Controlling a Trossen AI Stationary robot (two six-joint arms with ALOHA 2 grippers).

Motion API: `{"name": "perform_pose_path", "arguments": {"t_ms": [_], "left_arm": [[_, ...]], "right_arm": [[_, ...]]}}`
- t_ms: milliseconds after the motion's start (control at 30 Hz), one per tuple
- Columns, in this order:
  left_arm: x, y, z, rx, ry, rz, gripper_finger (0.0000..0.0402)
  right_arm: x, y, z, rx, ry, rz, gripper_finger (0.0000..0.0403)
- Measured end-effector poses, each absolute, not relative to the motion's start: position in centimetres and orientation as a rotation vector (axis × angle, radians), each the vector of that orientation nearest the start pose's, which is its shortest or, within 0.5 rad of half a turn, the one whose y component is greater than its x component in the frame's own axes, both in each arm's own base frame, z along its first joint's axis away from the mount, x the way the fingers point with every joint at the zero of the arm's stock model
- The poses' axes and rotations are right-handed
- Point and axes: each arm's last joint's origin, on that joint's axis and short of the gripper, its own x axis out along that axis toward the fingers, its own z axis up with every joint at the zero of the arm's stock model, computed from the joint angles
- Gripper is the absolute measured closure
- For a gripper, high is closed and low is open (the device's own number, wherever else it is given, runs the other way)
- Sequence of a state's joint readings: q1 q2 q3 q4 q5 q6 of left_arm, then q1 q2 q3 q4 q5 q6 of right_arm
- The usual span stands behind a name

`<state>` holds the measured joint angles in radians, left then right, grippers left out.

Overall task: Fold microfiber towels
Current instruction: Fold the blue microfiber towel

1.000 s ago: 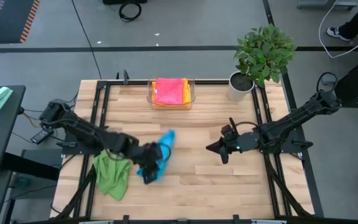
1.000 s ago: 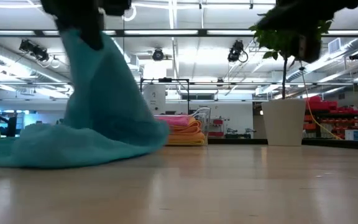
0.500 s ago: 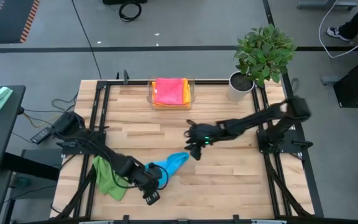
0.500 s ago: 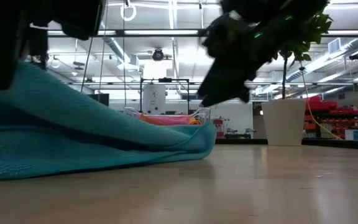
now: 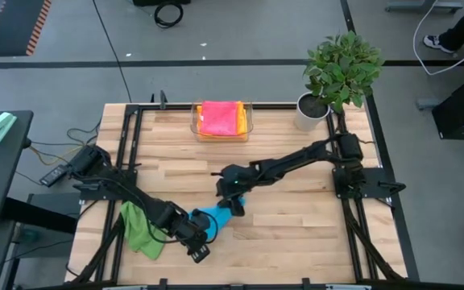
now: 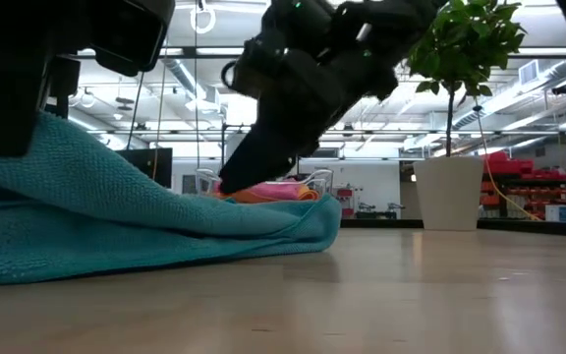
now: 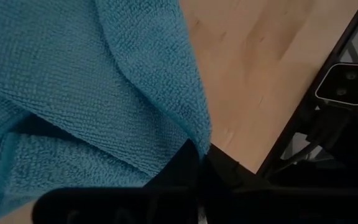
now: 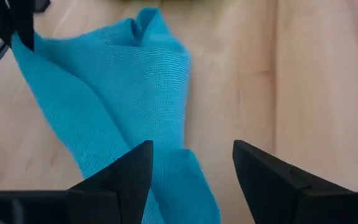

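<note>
Our right tool (image 5: 234,203), fingers spread and holding nothing, hovers over the far tip of the blue towel (image 5: 213,216); our left tool (image 5: 193,239), shut, holds its near end above the worktop (image 5: 296,234).

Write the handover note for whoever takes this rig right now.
Left gripper: shut on one end of the blue towel, near the table's front edge.
Right gripper: open, over the towel's other end, gripping nothing.
Green towel: crumpled, front left.
Pink towel on an orange towel: folded in the clear tray at the back.
Left: fold blue, then green.
</note>
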<state>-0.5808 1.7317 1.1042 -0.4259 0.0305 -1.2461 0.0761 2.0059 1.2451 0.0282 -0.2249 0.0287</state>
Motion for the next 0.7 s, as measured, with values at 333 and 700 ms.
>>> {"name": "perform_pose_path", "arguments": {"t_ms": [333, 700], "left_arm": [[28.6, -18.9, 18.5, -0.81, 1.196, 0.162, 0.0371], [28.1, -18.4, 18.8, -0.75, 1.236, 0.177, 0.0386]], "right_arm": [[42.5, 4.0, 13.5, 0.093, 0.788, 0.315, 0.0207], [40.8, 3.5, 16.7, 0.146, 0.848, 0.351, 0.0393]]}}
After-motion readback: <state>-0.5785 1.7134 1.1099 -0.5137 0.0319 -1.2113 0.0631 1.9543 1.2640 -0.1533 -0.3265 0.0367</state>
